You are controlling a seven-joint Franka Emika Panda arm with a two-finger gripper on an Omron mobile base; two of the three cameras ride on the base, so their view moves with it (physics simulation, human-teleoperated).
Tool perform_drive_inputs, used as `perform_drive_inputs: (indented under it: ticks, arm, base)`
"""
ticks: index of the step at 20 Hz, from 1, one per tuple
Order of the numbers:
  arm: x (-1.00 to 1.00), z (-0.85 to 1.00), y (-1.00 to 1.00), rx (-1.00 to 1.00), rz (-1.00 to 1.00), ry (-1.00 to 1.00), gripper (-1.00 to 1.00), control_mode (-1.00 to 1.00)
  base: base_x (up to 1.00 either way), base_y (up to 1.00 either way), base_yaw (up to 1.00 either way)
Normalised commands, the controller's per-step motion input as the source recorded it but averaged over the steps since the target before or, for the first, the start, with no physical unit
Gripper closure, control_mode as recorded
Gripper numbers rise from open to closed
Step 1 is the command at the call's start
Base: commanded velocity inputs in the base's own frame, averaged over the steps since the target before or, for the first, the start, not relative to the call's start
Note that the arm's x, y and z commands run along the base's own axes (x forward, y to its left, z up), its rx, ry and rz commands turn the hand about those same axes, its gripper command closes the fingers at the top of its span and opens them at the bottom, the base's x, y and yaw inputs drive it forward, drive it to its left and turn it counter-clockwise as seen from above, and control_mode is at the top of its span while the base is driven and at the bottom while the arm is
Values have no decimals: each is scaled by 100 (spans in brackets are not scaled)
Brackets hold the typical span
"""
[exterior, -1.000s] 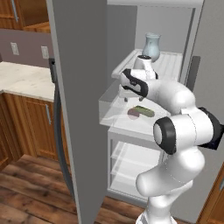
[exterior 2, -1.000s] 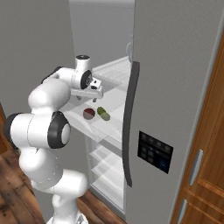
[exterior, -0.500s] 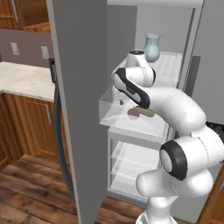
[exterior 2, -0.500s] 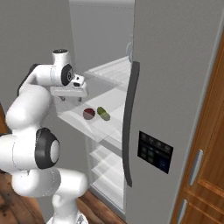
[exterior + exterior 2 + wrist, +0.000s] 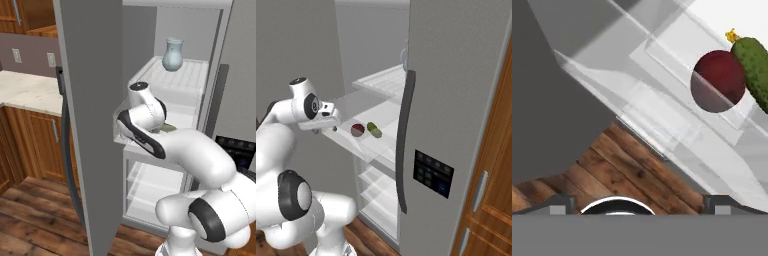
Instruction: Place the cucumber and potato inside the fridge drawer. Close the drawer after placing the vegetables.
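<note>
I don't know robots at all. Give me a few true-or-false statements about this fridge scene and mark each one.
1. The small dark green cucumber lies inside the translucent plastic fridge drawer. True.
2. The round reddish-brown potato is held in the robot's two-finger gripper. False: the potato sits in the drawer beside the cucumber, and the gripper is open and holds nothing.
3. The drawer is pushed fully shut. False: it stands pulled out from the fridge.
4. A pale glass vase stands on the white ribbed shelf above the drawer. True.
5. The floor below is white tile. False: it is brown wooden planks.
</note>
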Motion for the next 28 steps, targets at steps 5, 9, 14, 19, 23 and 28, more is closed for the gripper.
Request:
perform_drive_inputs:
  ticks: [5,9,14,19,23,28]
  arm:
    - [64,-89,0,-7,1,0,-100,-100]
    - [84,-29,-16,0,1,0,-100,-100]
    - [90,0,-27,0,1,0,-100,-100]
    - [80,0,-31,0,1,0,-100,-100]
    - [68,0,-31,0,0,0,-100,-100]
    - [73,0,-31,0,1,0,-100,-100]
  base:
    - [0,0,0]
    - [0,0,0]
    - [0,0,0]
    - [0,0,0]
    - [0,0,0]
    - [0,0,0]
